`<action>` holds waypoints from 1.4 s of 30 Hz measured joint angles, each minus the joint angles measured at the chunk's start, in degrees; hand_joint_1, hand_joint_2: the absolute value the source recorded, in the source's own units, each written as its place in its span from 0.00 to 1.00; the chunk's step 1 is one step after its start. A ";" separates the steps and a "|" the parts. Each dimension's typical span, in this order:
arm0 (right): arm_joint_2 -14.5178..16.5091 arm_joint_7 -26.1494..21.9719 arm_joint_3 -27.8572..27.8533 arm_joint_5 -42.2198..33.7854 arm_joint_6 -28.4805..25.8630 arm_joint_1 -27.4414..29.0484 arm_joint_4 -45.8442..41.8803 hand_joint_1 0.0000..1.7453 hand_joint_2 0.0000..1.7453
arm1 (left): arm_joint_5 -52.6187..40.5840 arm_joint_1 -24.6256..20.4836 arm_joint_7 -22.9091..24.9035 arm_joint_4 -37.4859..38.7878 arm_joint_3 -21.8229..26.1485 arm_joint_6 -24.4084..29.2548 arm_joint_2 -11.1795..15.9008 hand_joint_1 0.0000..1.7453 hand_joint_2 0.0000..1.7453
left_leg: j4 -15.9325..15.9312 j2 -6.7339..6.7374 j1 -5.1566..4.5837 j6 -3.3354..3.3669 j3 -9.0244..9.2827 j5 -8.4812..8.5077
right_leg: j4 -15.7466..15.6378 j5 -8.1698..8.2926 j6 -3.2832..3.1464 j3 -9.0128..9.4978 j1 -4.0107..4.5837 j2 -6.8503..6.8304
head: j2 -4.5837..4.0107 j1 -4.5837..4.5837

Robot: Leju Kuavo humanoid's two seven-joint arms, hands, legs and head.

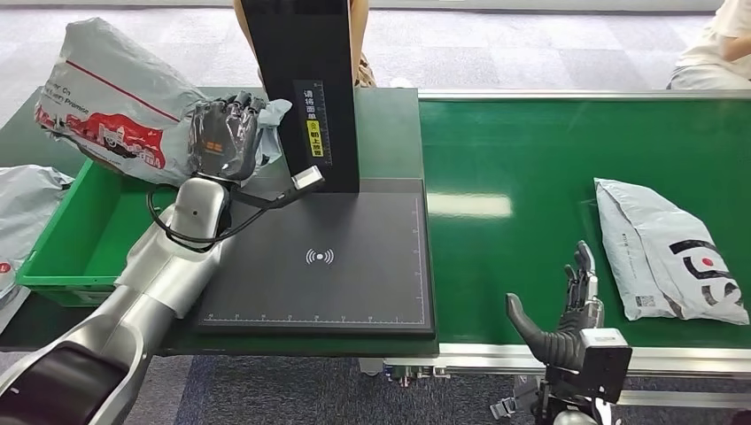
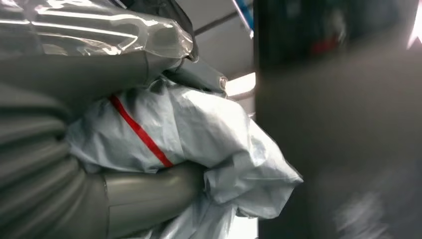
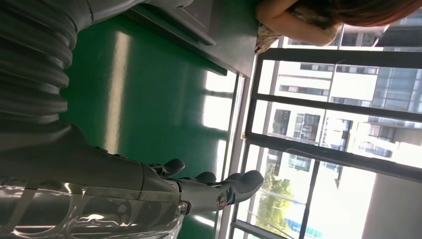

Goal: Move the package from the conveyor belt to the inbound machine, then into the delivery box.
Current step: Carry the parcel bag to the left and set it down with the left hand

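Green conveyor belt (image 1: 531, 177) beside the inbound machine (image 1: 328, 266); package (image 1: 115, 106) held above the delivery box (image 1: 62, 239).
Left hand (image 1: 221, 133) fingers (image 2: 149, 194) clasp crumpled film; loose bag may snag the box rim. Right hand (image 1: 567, 319) spread, empty.

The left arm (image 1: 150, 283) is silver, smooth and rounded, with a black cable (image 1: 190, 237) looping past its wrist. The left robot hand (image 1: 223, 135) is dark grey under clear glossy plastic, with an orange mark on its back. The right robot hand (image 1: 567, 314) is dark, on a black boxy wrist with a small white label; its ribbed grey cover (image 3: 32, 64) and a screw (image 3: 220, 200) show in the wrist view.
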 joint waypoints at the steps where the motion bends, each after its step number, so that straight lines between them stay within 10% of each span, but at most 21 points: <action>1: 0.01 0.13 0.00 0.11 0.09 0.02 -0.09 0.00 1.00 | 0.31 -1.32 0.38 3.30 1.00 -0.67 -0.37 1.00 1.00 | 0.00 0.03 0.00 0.00 0.00 0.01 | 0.00 0.02 -0.01 -0.01 0.00 0.03 | 0.00 0.01; 19: -0.02 1.00 0.51 0.90 0.70 -0.20 -0.01 0.00 1.00 | -1.42 -5.91 14.07 26.58 8.97 -20.57 0.62 0.98 1.00 | -0.02 0.02 0.01 -0.03 -0.06 -0.01 | 0.03 -0.06 -0.08 -0.07 0.02 0.04 | 0.00 0.00; 20: -0.02 1.04 0.53 0.94 0.70 -0.23 0.03 0.00 1.00 | -1.38 -5.90 14.09 26.86 9.10 -20.67 0.88 0.90 1.00 | -0.02 0.00 0.01 -0.03 -0.06 -0.01 | 0.04 -0.07 -0.08 -0.07 0.02 0.02 | 0.00 0.01; 24: -0.02 1.27 0.67 1.02 0.78 -0.47 0.20 0.00 1.00 | -1.14 -5.87 14.23 27.62 9.83 -19.46 1.40 0.00 1.00 | -0.02 -0.01 0.00 -0.03 -0.07 -0.01 | 0.04 -0.08 -0.09 -0.06 0.01 0.01 | 0.00 0.01; 42: -0.02 1.65 1.38 1.19 0.49 -0.91 0.56 0.00 1.00 | -0.02 -5.53 9.82 28.37 13.28 -10.08 0.78 0.00 1.00 | -0.02 -0.01 0.00 -0.03 -0.08 -0.02 | 0.03 -0.08 -0.09 -0.08 0.01 0.01 | 0.00 0.01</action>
